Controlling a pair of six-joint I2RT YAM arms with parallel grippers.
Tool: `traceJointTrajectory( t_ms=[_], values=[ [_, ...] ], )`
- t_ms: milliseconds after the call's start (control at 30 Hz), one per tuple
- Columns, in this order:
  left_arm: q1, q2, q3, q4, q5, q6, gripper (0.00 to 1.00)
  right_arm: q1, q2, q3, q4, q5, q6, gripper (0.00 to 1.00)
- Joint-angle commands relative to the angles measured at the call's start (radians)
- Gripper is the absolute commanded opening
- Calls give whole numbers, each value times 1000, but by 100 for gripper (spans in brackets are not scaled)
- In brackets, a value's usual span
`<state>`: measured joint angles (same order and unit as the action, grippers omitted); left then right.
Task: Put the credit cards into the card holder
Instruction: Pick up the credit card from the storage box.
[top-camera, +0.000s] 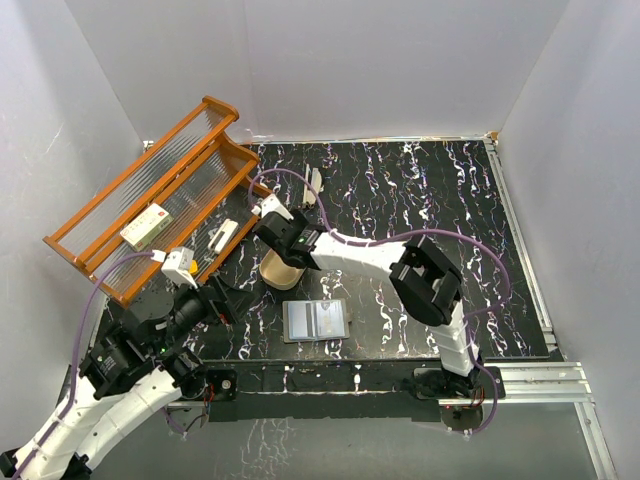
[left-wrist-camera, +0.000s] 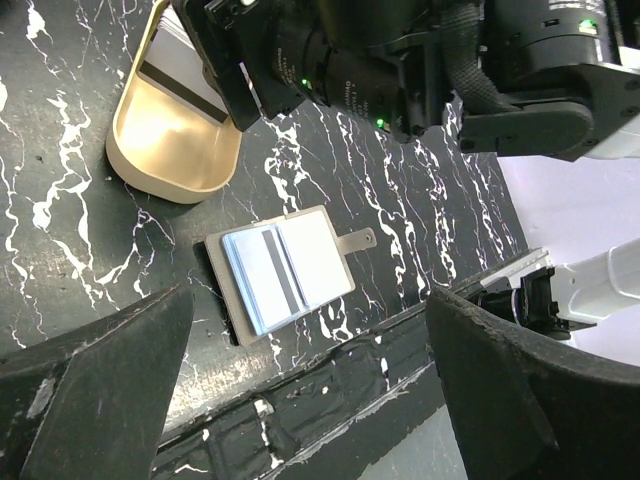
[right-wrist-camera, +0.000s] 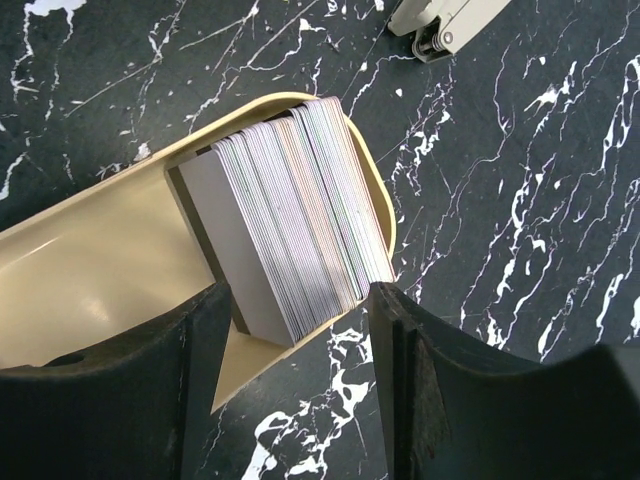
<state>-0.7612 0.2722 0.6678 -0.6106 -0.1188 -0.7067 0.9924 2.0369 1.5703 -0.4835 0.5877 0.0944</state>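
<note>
The credit cards (right-wrist-camera: 290, 235) stand on edge in the tan tray (right-wrist-camera: 90, 270), their lower corner hidden. The right pincer (right-wrist-camera: 297, 290) flanks them; grip indeterminate. The left pincer (left-wrist-camera: 310, 295) is fully spread and empty.

The counter (top-camera: 420, 190) is black, marble-look and white-veined, with a slight sheen. The tray (right-wrist-camera: 90, 270) is smooth tan plastic, softly glossy. The credit cards (right-wrist-camera: 290, 230) are thin plastic, matt pale grey on the face and finely striped along the edges. The card holder (left-wrist-camera: 285, 265) has a dull grey-brown cover and shiny bluish-grey sleeves. The fingers (right-wrist-camera: 120, 400) of my right pincer (right-wrist-camera: 300, 310) are matt black plastic, and those of my left pincer (left-wrist-camera: 310, 295) are scuffed. The rack (top-camera: 150, 190) is varnished orange-brown wood with ribbed clear panels.
</note>
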Motion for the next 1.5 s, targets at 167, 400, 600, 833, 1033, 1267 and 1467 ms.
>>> traceJointTrajectory(
  t_ms=[167, 400, 600, 833, 1033, 1267, 1467],
  values=[
    [-3, -16, 4, -27, -48, 9, 99, -18, 82, 114, -20, 96, -54, 53],
    [-3, -2, 2, -26, -56, 8, 99, -21, 77, 125, -23, 109, -52, 42],
    [-3, 1, -2, -24, -58, 9, 99, -22, 60, 128, -23, 115, -55, 41],
    [-3, 8, 0, -28, -62, 6, 99, -23, 51, 131, -22, 103, -68, 38],
    [-3, 16, 1, -29, -62, 6, 99, -25, 45, 128, -18, 98, -71, 33],
    [-3, 22, 1, -30, -64, 4, 99, -32, 30, 129, -10, 94, -81, 29],
    [-3, 21, -2, -28, -64, 5, 99, -33, 26, 125, -10, 87, -78, 26]
  ],
)
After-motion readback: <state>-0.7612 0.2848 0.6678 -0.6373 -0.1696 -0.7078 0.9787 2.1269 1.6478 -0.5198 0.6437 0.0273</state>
